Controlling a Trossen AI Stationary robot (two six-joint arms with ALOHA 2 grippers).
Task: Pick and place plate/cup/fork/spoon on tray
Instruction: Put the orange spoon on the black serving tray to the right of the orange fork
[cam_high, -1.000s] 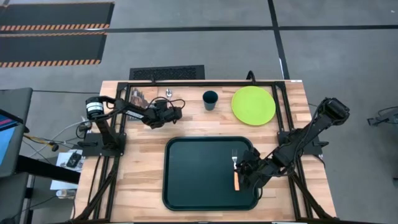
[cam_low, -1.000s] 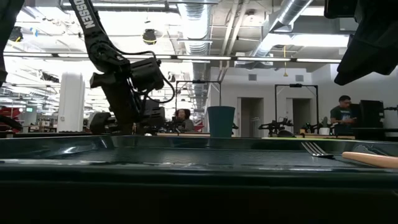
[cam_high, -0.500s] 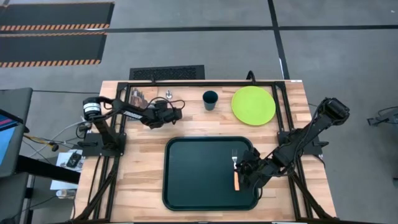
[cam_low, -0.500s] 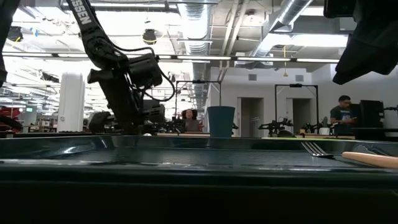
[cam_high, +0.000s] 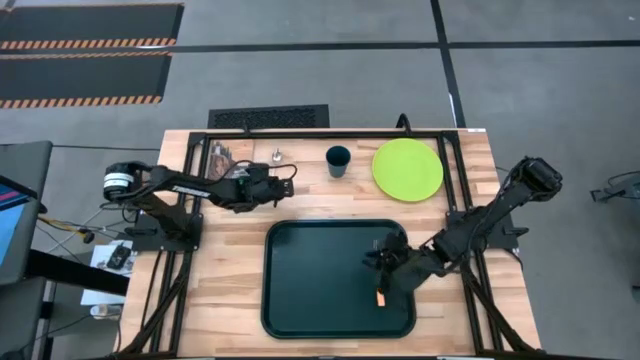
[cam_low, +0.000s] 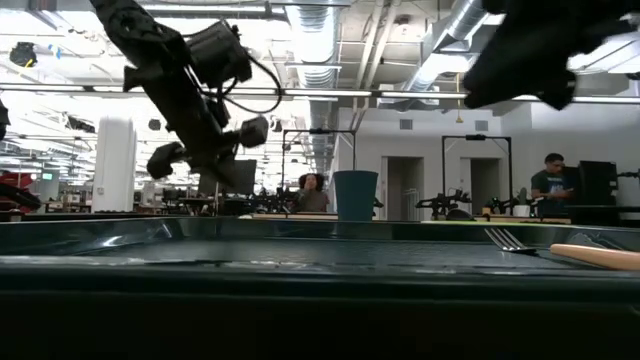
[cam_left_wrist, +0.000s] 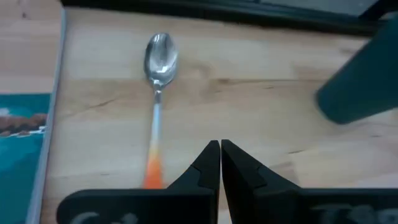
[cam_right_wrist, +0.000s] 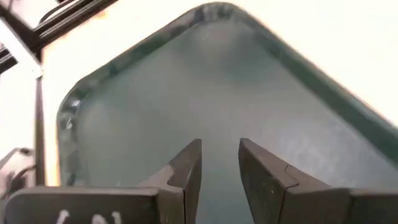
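The spoon (cam_left_wrist: 157, 93) lies flat on the wood near the table's far edge, with its bowl (cam_high: 275, 155) pointing away. My left gripper (cam_left_wrist: 220, 157) is shut on nothing, just right of the spoon's orange handle and raised above the table (cam_high: 272, 182). The teal cup (cam_high: 338, 160) and the lime plate (cam_high: 407, 168) stand on the wood to the right. The fork (cam_low: 512, 240) lies on the dark green tray (cam_high: 300, 290); it is partly under my right arm. My right gripper (cam_right_wrist: 221, 163) is open over the tray floor, with nothing between its fingers.
A picture booklet (cam_left_wrist: 22, 124) lies left of the spoon, by the table's far left frame. Black frame rails (cam_high: 330, 133) run along the far edge. Bare wood lies between the tray and the cup. A person (cam_low: 548, 185) stands far off in the room.
My left gripper has shut on nothing and risen above the table beside the spoon. My right gripper, still open, has lifted and drifted toward the tray's middle. The fork stays lying on the tray.
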